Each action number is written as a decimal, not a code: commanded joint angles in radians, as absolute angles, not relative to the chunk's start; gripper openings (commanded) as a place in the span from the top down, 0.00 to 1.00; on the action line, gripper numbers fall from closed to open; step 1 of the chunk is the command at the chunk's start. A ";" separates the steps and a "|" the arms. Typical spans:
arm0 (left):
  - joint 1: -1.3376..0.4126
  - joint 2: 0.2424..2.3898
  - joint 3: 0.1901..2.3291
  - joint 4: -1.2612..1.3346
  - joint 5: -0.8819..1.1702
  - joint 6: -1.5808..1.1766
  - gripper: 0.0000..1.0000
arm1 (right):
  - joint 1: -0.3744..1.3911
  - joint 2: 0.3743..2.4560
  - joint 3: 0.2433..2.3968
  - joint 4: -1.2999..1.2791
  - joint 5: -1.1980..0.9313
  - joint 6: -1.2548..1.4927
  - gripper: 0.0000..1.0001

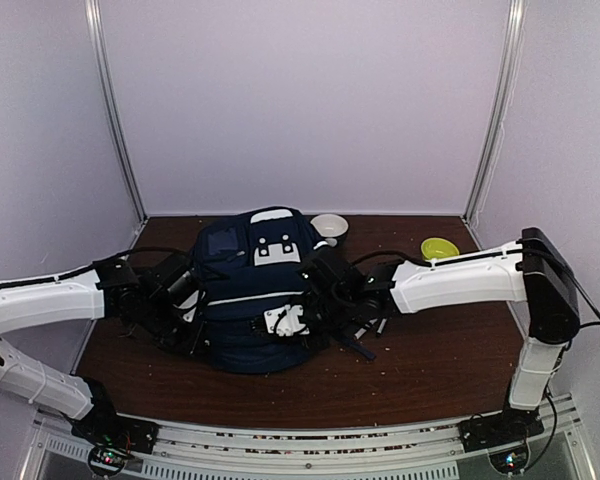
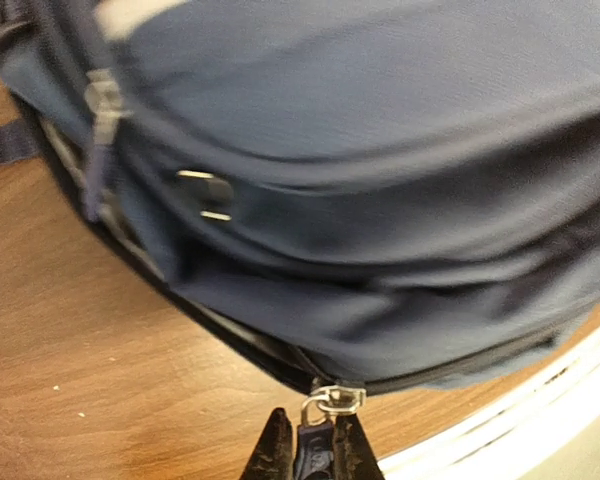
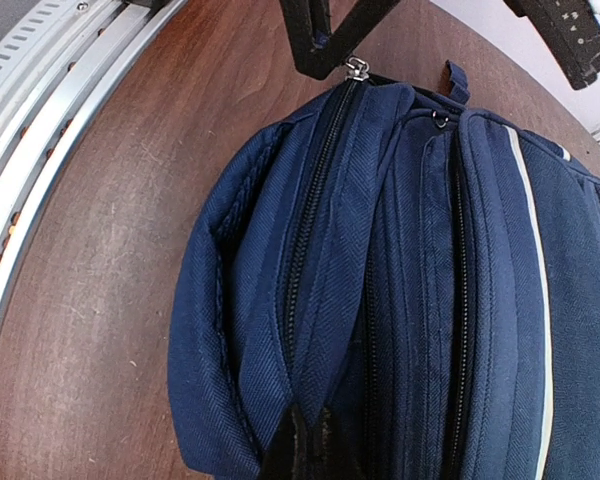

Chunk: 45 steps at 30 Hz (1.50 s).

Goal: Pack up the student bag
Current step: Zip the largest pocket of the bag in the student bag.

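The student bag (image 1: 250,310), navy blue with white stripe trim and a white patch, lies in the middle of the table. My left gripper (image 1: 193,325) is at its left side. In the left wrist view the gripper (image 2: 313,420) is shut on the dark blue zipper pull tab (image 2: 315,452), which hangs from the metal slider (image 2: 334,399) on the bag's edge (image 2: 380,250). My right gripper (image 1: 315,303) is at the bag's right side. In the right wrist view it (image 3: 313,422) is shut on a fold of bag fabric (image 3: 360,300) beside the closed zipper. The left fingers (image 3: 320,40) show at the slider (image 3: 356,68).
A white bowl (image 1: 330,227) stands behind the bag and a yellow-green bowl (image 1: 439,247) at the back right. Dark straps and small dark items (image 1: 365,338) lie to the right of the bag. The metal rail (image 3: 40,120) runs along the table's near edge.
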<state>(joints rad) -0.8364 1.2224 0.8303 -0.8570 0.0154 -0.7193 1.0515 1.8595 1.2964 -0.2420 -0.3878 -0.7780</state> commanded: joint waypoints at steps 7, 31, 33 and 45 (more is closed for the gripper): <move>-0.577 1.207 0.831 -1.029 -0.081 -0.646 1.00 | 1.024 1.751 1.216 -0.337 -0.329 -0.844 1.00; -0.301 1.513 0.998 -0.841 -0.092 -0.399 1.00 | 1.047 1.753 1.219 -0.326 -0.362 -0.818 1.00; -0.294 1.532 1.016 -0.834 -0.098 -0.391 1.00 | 1.053 1.758 1.222 -0.325 -0.362 -0.818 1.00; -0.256 1.615 1.072 -0.788 -0.114 -0.352 1.00 | 1.066 1.770 1.233 -0.328 -0.367 -0.818 1.00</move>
<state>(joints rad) -0.3035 1.5951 1.0275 -0.8543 0.0200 -0.3653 1.0607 1.7874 1.2320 -0.2493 -0.3691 -0.8307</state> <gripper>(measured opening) 0.089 0.010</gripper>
